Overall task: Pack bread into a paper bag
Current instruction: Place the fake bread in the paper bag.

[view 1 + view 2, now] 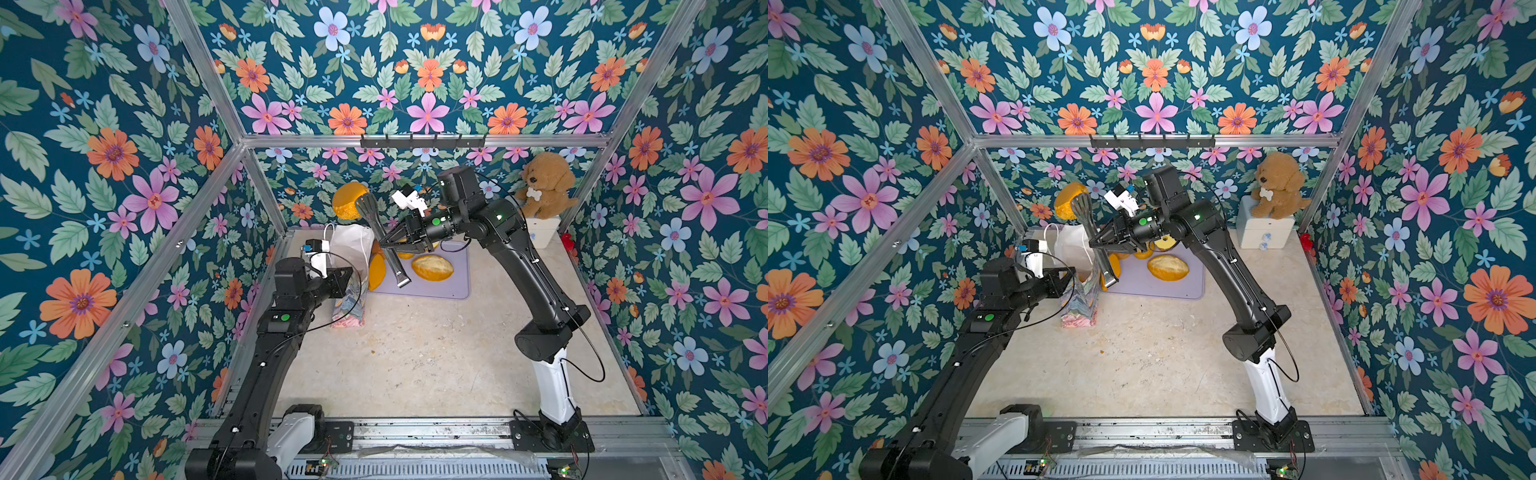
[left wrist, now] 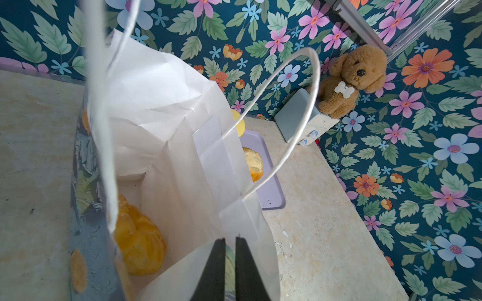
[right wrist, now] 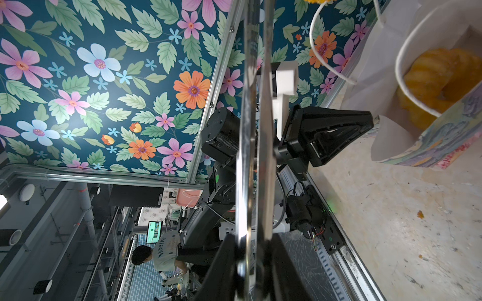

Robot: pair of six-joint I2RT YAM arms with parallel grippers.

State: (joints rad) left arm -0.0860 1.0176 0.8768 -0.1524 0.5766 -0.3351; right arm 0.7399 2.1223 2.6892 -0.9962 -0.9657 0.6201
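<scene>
In both top views the paper bag [image 1: 351, 249] stands upright on the left of the worktop [image 1: 436, 353], mouth open, just beside a lavender tray [image 1: 451, 291]. The left gripper [image 1: 348, 275] is pinched on the bag's near rim. The right gripper [image 1: 384, 246] is clamped mid-length on metal tongs [image 1: 395, 266]. The tongs' head holds a round orange bread [image 1: 348, 200] raised off the worktop, seen just past the bag's mouth. A split golden loaf [image 1: 432, 267] lies on the tray. A plush dog [image 1: 544, 185] sits on a drawer box [image 1: 540, 235] in the far right corner.

In the left wrist view the gripper's fingers [image 2: 216, 268] are together on the bag's white rim. A knobbly golden ring [image 2: 138, 239] lies on the bag's floor.

In the right wrist view the tongs [image 3: 254, 130] run up from the right gripper [image 3: 247, 260], whose jaws are tight on them. The left gripper [image 3: 365, 122] nips the bag's edge, and the ring [image 3: 430, 78] shows inside.
</scene>
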